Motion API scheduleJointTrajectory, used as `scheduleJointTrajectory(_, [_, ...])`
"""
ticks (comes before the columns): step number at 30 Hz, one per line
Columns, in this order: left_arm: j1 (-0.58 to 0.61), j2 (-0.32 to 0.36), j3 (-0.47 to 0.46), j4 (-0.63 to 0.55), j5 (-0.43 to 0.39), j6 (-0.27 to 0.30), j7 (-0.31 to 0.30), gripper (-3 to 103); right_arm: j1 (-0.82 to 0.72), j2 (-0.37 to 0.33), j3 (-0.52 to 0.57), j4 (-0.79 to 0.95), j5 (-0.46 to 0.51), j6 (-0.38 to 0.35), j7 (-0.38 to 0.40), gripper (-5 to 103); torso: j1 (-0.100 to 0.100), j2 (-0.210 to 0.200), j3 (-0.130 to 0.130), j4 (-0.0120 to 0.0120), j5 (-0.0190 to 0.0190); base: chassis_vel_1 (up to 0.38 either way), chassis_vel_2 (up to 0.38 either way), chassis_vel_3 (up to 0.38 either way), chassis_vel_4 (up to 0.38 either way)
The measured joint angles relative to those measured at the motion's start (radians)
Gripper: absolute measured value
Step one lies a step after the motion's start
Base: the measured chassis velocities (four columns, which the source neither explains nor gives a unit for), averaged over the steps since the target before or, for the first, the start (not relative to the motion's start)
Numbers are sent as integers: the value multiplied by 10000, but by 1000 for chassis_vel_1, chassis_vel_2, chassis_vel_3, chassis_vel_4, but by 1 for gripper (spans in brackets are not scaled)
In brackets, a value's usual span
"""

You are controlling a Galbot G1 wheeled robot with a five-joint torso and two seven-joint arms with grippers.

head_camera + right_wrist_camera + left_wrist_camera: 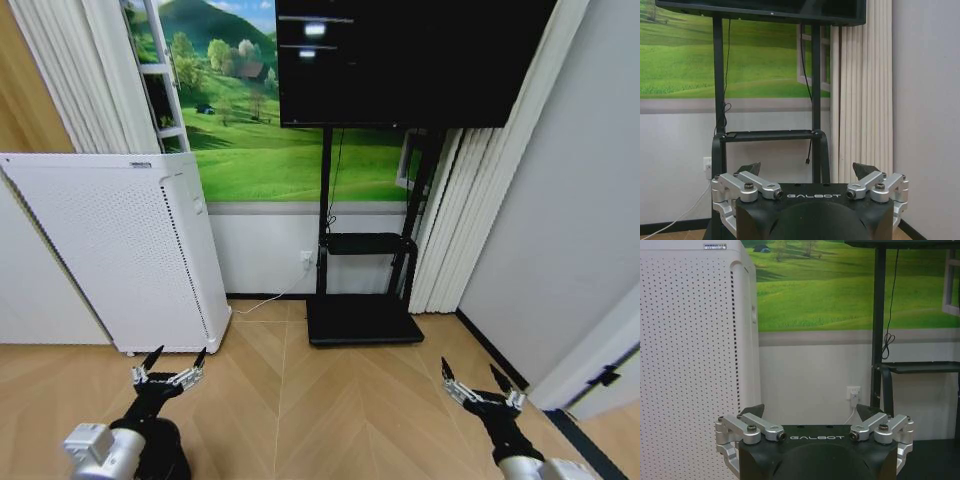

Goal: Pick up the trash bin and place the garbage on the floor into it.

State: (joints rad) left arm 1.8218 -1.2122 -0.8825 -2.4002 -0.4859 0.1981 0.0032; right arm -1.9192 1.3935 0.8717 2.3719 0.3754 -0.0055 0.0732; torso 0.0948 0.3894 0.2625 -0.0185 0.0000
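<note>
The floor [340, 400] is tan herringbone parquet, and the stretch of it in the head view lies bare between the two arms and the wall ahead. No bin or litter can be placed from these views.

The left gripper [172, 366] hangs low on the robot's left, above the floor and just in front of a white perforated cabinet [120, 250]. Its jaws are spread wide with nothing between them; the left wrist view shows the same gripper [812, 412] with both dark tips apart, facing the cabinet [690, 365] and the lower wall with a socket [854, 392].

The right gripper [480, 382] hangs low on the robot's right, over the parquet near a dark border strip [495, 350] along a grey wall. Its jaws are also wide open and hold nothing. In the right wrist view this gripper [807, 170] faces a black screen stand [770, 135] and pale pleated curtains [860, 90].

Straight ahead, a dark screen [410, 60] sits on the stand [365, 245], whose flat black base [362, 320] rests on the floor against the wall. Behind it a mural [270, 140] of green hills covers the upper wall.
</note>
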Motion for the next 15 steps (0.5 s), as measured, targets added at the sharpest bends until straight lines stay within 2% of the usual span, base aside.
scheduleJointTrajectory(15, [0, 0, 0, 0, -1, 0, 0, 100, 0, 0, 0, 0, 0, 1, 0, 100, 209, 590, 382, 0, 0, 0, 0, 0, 0])
